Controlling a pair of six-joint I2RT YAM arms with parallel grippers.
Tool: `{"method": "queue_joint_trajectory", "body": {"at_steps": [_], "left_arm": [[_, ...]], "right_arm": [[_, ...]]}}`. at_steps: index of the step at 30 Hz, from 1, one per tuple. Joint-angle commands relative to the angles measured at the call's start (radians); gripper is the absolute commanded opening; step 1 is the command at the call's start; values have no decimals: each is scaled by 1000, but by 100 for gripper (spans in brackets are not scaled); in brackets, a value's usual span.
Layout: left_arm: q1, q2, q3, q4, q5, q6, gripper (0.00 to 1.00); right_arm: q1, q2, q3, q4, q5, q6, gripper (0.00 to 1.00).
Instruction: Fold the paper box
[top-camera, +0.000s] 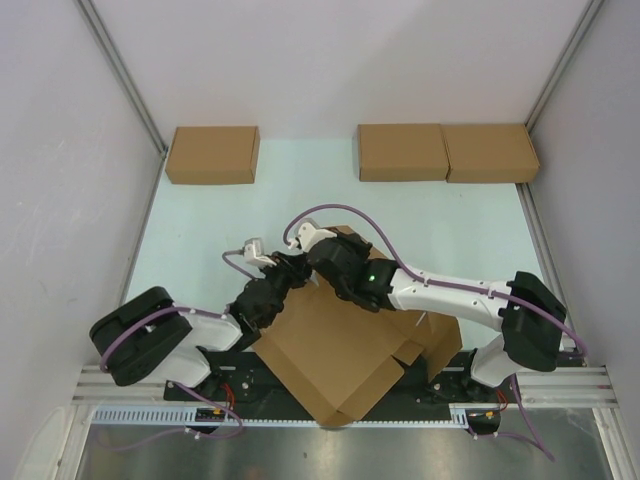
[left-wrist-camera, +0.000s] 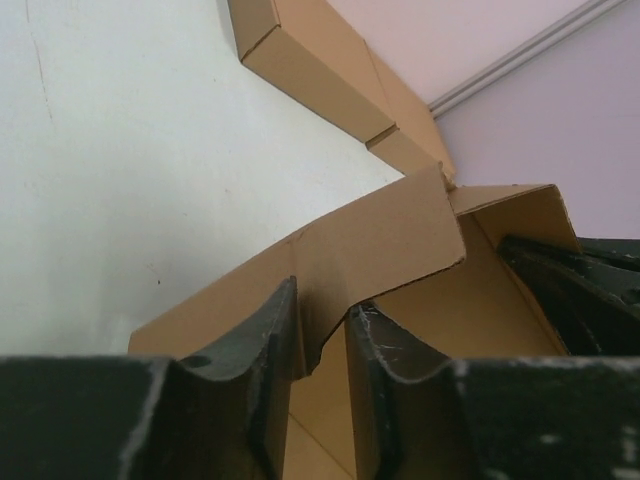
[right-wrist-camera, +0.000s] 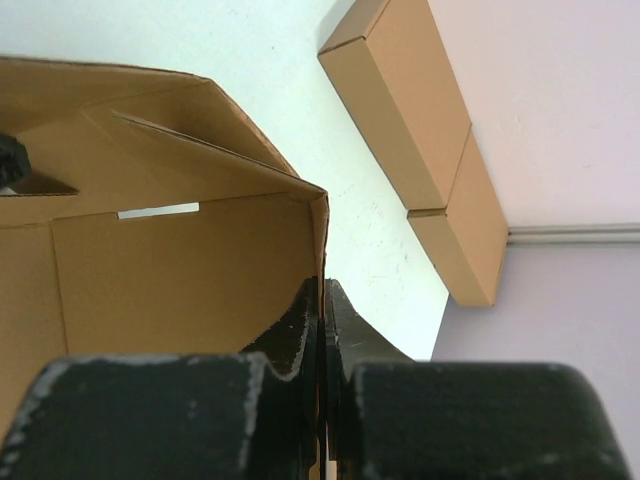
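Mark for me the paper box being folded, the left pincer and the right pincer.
paper box (top-camera: 330, 350), top view: middle of its broad flat panel.
left pincer (left-wrist-camera: 325, 300), left wrist view: between the fingertips, astride a flap.
right pincer (right-wrist-camera: 321, 290), right wrist view: between the fingertips, shut on a box wall.

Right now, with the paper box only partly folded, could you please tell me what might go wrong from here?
1. The left end effector stands parted around a flap of the paper box; unheld, the flap may spring back.
2. The right end effector pinches one wall edge; pulling could crease it or drag the box.
3. The box's corner overhangs the near rail, so it might slide off.
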Motion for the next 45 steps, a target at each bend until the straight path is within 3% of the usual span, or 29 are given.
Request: {"method": "queue_joint_trajectory", "body": {"at_steps": [1,10,15,23,30,34,37,41,45], "left_arm": [[-52,-40,39,-339,-108,-64,33],[-80,-100,71,-470,-209,-111,41],[-88,-135,73,-576,-234,-153,42],[-117,-103,88,-596,-206,-179,41],[-126,-96,51,-550,-212,-176,30],[-126,-97,56,-535,-242,-153,25],[-127,-83,60,-516,-261,-145,22],[-126,-51,73,-478,-266,-144,20],[-126,-20,85,-453,-260,-139,20]], "right_arm": [[1,26,7,-71,61,56,0],[10,35,7,-70,67,61,0],[9,49,7,-51,67,56,0],[23,62,7,-41,69,44,0],[46,67,7,-64,78,49,0],[40,26,7,-50,47,59,16],[26,4,33,-96,26,90,20],[18,-26,41,-140,0,112,20],[-6,-39,41,-163,-23,138,11]]}}
